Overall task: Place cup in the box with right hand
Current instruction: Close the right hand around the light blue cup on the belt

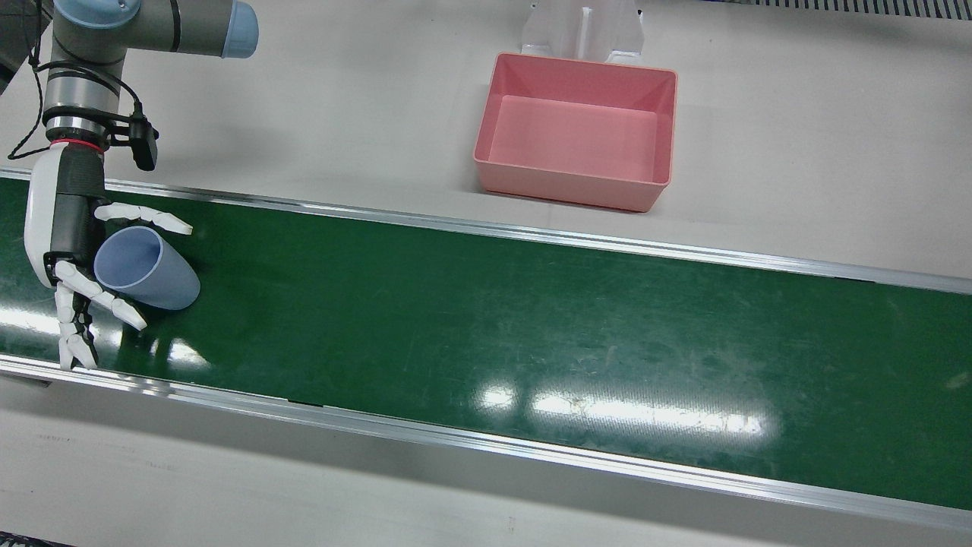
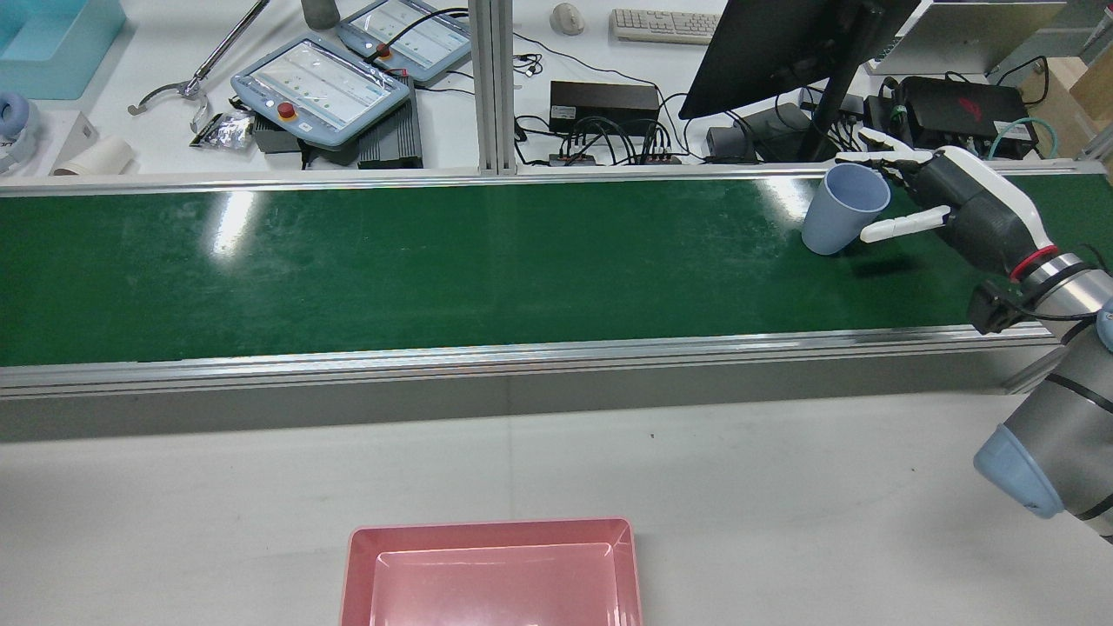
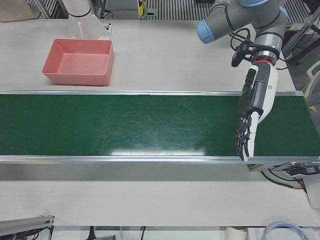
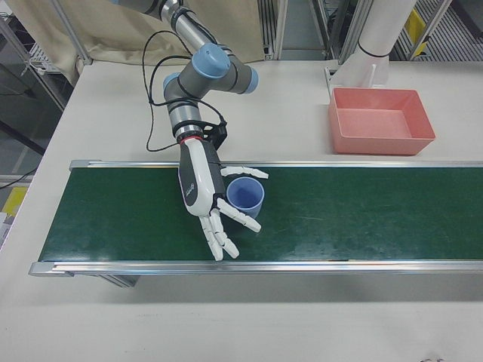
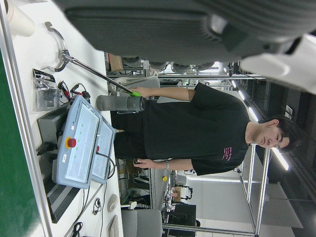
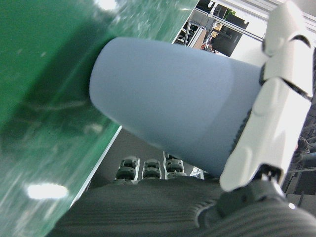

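Reaching over the green belt [image 1: 531, 319] at the far left of the front view, the right robot hand [image 1: 72, 228] is cupping the blue cup [image 1: 148, 267] with its fingers [image 1: 152, 218] spread around it, one lying along the rim side and others curling under the other side. The cup is tilting, its open mouth turned toward the palm and its base resting on or just above the belt; I cannot tell which. In the right hand view a white finger [image 6: 276, 98] is pressing against the cup's wall. Further right, the pink box [image 1: 577, 131] is sitting on the pale worktop [image 1: 342, 114] beyond the belt, well apart from the cup. In the left-front view the left robot hand [image 3: 252, 112] is hanging over the belt's other end, fingers loosely extended and holding nothing.
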Action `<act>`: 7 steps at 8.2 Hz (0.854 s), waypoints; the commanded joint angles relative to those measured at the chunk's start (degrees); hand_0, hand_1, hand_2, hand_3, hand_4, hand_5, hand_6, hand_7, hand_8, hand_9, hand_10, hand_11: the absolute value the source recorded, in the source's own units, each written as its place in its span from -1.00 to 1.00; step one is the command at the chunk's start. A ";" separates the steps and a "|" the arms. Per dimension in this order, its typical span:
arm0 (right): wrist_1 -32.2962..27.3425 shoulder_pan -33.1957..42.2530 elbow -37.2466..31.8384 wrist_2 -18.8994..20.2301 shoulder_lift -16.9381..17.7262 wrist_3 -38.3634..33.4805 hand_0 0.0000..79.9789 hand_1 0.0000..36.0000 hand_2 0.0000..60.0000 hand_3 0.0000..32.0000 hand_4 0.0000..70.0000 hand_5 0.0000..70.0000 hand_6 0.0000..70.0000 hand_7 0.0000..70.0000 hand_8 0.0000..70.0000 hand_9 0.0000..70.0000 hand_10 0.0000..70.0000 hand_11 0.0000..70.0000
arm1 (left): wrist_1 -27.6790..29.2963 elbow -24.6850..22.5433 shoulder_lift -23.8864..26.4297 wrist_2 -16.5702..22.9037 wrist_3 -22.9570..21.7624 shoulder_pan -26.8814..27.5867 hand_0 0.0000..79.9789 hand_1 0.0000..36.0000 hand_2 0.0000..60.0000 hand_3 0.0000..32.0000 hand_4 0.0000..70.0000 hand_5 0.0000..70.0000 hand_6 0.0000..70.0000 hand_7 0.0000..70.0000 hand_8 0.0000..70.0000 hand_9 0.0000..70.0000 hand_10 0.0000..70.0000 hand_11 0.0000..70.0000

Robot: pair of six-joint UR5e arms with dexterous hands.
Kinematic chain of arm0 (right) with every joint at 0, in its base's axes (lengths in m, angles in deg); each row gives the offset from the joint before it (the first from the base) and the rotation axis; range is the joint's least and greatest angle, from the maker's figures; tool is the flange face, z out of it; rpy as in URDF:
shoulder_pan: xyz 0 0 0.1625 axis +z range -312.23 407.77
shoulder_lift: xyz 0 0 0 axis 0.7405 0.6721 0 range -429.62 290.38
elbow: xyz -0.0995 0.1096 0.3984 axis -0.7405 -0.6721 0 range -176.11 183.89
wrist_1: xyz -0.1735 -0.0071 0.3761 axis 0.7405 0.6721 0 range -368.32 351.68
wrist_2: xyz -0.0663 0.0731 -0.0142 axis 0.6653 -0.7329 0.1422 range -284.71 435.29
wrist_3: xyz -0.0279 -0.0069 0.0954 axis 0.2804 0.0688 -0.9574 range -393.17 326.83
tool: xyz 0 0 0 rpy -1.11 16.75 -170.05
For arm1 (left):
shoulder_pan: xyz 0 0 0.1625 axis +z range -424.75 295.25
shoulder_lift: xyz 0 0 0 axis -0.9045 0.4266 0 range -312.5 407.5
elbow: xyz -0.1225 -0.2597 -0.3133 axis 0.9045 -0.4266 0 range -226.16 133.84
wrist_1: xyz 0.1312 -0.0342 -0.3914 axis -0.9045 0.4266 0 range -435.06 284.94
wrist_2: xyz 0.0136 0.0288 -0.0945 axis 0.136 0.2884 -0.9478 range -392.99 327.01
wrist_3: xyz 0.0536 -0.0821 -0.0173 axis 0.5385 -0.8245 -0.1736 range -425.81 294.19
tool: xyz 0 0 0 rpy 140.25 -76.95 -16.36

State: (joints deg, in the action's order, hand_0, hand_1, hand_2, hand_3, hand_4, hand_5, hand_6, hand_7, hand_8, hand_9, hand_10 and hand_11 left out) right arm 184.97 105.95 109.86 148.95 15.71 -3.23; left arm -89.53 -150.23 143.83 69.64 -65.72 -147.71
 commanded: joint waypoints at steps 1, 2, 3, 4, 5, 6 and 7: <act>0.16 -1.31 -0.07 0.17 -1.21 0.20 0.47 1.00 1.00 -1.00 1.00 -0.46 0.21 1.00 0.98 1.00 0.51 1.00 | -0.03 0.01 0.00 0.03 0.00 -0.01 -1.00 -1.00 -1.00 -1.00 -1.00 -1.00 -1.00 -1.00 -1.00 -1.00 -1.00 -1.00; 0.16 -0.96 0.20 0.18 -1.13 -0.15 0.87 1.00 1.00 -1.00 1.00 -0.36 0.35 1.00 1.00 1.00 0.76 1.00 | 0.06 0.01 0.00 0.03 0.00 -0.01 -1.00 -1.00 -1.00 -1.00 -1.00 -1.00 -1.00 -1.00 -1.00 -1.00 -1.00 -1.00; 0.34 0.09 2.37 0.09 -1.13 -0.41 0.93 1.00 1.00 -1.00 1.00 -0.32 0.37 1.00 1.00 1.00 0.79 1.00 | 0.06 0.01 0.00 0.03 0.00 -0.01 -1.00 -1.00 -1.00 -1.00 -1.00 -1.00 -1.00 -1.00 -1.00 -1.00 -1.00 -1.00; 0.77 1.92 6.22 0.09 -1.13 -0.33 0.72 1.00 1.00 -1.00 1.00 -0.37 0.30 1.00 1.00 1.00 0.67 1.00 | -0.03 0.01 0.00 -0.06 0.00 -0.01 -1.00 -1.00 -1.00 -1.00 -1.00 -1.00 -1.00 -1.00 -1.00 -1.00 -1.00 -1.00; 2.08 2.72 10.61 0.00 -1.22 -0.41 0.58 1.00 1.00 -1.00 1.00 -0.41 0.26 1.00 1.00 1.00 0.56 1.00 | -0.03 -0.08 0.00 0.02 0.00 -0.01 -1.00 -1.00 -1.00 -1.00 -1.00 -1.00 -1.00 -1.00 -1.00 -1.00 -1.00 -1.00; 6.01 2.38 15.70 -1.04 -1.48 -0.41 0.53 1.00 1.00 -1.00 1.00 -0.44 0.22 1.00 0.99 1.00 0.47 1.00 | 0.06 0.01 0.00 0.03 0.00 -0.01 -1.00 -1.00 -1.00 -1.00 -1.00 -1.00 -1.00 -1.00 -1.00 -1.00 -1.00 -1.00; 9.71 2.12 20.89 -3.14 -1.92 -0.41 0.45 1.00 1.00 -1.00 1.00 -0.50 0.11 1.00 0.85 1.00 0.33 0.90 | 0.06 0.01 0.00 -0.06 0.00 0.08 -1.00 -1.00 -1.00 -1.00 -1.00 -1.00 -1.00 -1.00 -1.00 -1.00 -1.00 -1.00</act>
State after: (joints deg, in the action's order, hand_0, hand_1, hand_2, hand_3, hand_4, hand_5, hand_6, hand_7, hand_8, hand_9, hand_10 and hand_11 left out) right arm 187.78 108.01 120.02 148.65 14.44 -3.60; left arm -89.53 -150.24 143.83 69.65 -65.72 -147.72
